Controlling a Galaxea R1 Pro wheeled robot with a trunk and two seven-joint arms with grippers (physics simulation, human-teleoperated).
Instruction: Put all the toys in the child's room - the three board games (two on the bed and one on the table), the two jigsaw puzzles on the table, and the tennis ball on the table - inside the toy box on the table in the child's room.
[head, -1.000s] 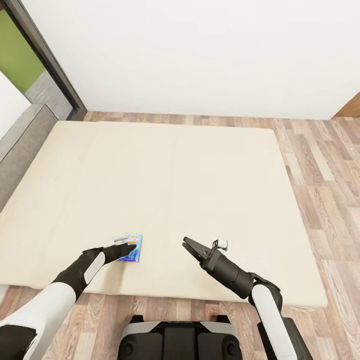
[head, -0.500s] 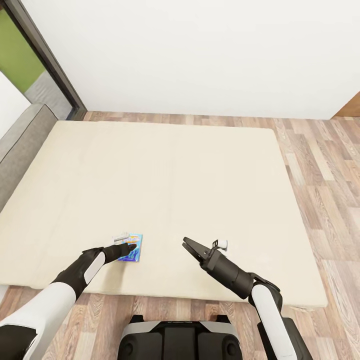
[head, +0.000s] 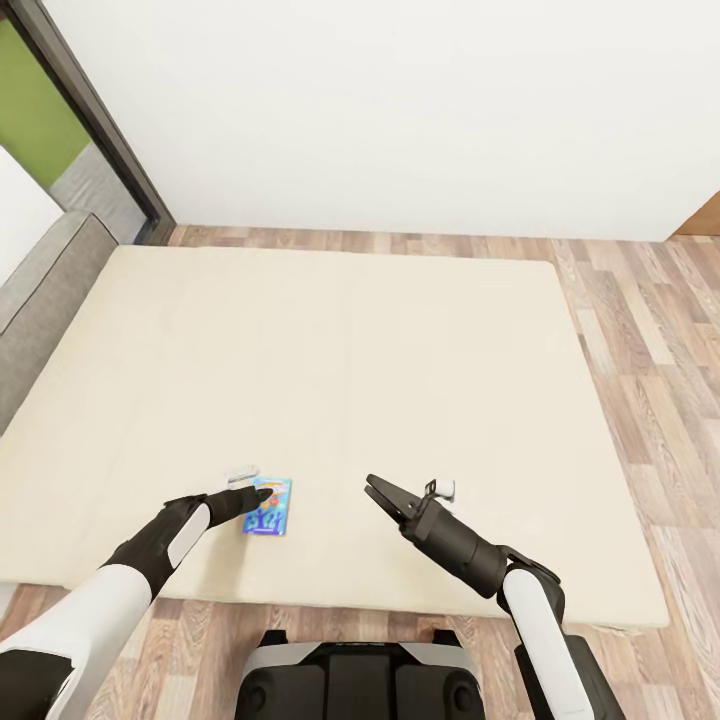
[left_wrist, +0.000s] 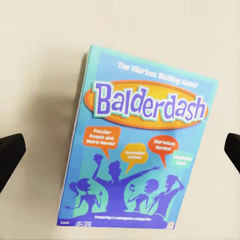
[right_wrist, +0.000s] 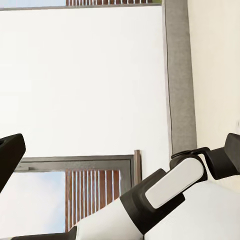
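Head view | blue board game (head: 267, 506) flat on bed (head: 400, 350), at 7 o'clock | left gripper (head: 262, 492) above it, jaws apart | right gripper (head: 376, 492) parted, empty | step: pickup; next: descend, close.

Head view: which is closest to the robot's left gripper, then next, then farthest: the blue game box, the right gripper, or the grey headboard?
1. Blue game box, just under the left gripper.
2. Right gripper, across the bed.
3. Grey headboard, at the bed's far left.
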